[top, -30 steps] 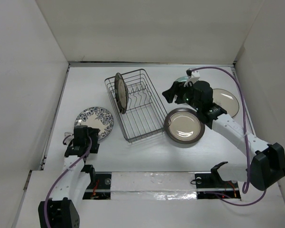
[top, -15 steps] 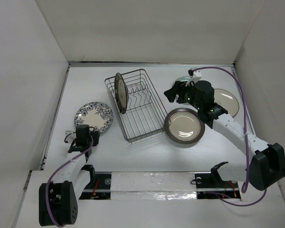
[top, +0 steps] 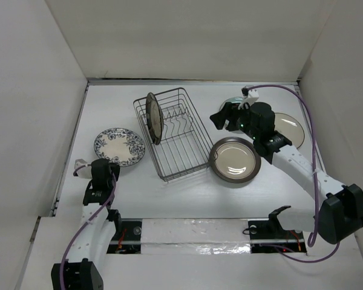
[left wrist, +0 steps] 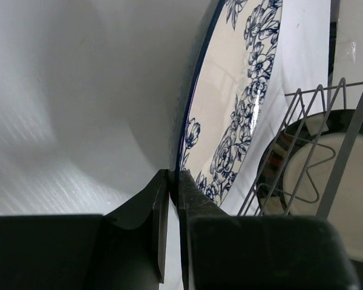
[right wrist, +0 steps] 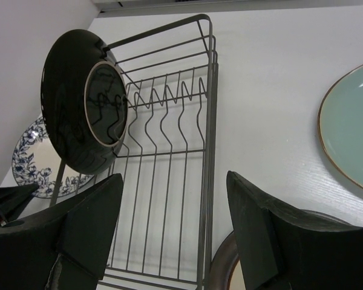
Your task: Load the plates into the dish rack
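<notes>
The blue-and-white floral plate (top: 119,146) lies left of the dish rack (top: 175,136). My left gripper (top: 104,168) is shut on its near rim, and the left wrist view shows both fingers pinching that rim (left wrist: 183,151). A dark brown plate (top: 152,118) stands upright in the rack's far left end (right wrist: 78,99). My right gripper (top: 225,116) hangs open above the table just right of the rack, holding nothing (right wrist: 174,178). Below it lies the brown-rimmed cream plate (top: 234,161). The pale teal plate (right wrist: 351,127) is mostly hidden by the right arm in the top view.
A cream plate (top: 288,130) lies at the far right, partly under the right arm. The rack's row of upright tines (right wrist: 163,96) runs beside the dark plate. White walls close in the table on the left, back and right.
My left gripper has closed on the floral plate's near rim, and the left wrist has shifted a little left. The right arm has barely moved.
</notes>
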You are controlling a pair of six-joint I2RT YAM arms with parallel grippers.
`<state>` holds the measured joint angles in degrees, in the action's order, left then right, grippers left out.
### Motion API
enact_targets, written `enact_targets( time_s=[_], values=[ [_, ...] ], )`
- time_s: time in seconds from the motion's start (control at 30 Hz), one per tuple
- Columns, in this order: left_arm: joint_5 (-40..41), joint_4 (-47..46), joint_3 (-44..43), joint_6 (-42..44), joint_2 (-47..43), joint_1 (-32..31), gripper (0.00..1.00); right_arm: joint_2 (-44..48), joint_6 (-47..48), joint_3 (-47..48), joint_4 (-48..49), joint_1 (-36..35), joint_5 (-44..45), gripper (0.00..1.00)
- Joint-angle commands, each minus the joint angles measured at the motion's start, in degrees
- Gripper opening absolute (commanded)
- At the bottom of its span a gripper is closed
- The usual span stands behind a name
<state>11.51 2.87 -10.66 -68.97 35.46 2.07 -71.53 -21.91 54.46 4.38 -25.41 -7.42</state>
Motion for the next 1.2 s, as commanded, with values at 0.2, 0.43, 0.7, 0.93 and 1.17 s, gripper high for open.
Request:
enact_targets(
  time_s=[0.2,0.43,0.7,0.93,1.17],
  values=[
    [8.7,0.29,-12.28,16.75,-2.76,-0.04,0.0,2.45,-1.55,0.39,4.23,-0.61,-4.09,0.73],
    [8.89,-1.2,-16.15,20.72,-5.14,-0.04,0.0,1.22,-2.52,4.42,4.41,-5.44,-5.24,0.41],
    [5.64,-2.17,-23.26,23.62,-4.09,-0.04,0.0,-3.34,-3.58,9.08,5.02,-8.86,-7.96,0.53],
    [1.16,-2.43,-32.4,25.46,-2.16,-0.04,0.0,-7.75,-2.79,16.82,4.75,-9.92,-11.65,0.73],
    [-10.95,-4.97,-39.08,23.89,0.04,-0.04,0.0,-13.02,-3.05,23.85,6.16,-9.92,-17.44,0.84]
  ],
)
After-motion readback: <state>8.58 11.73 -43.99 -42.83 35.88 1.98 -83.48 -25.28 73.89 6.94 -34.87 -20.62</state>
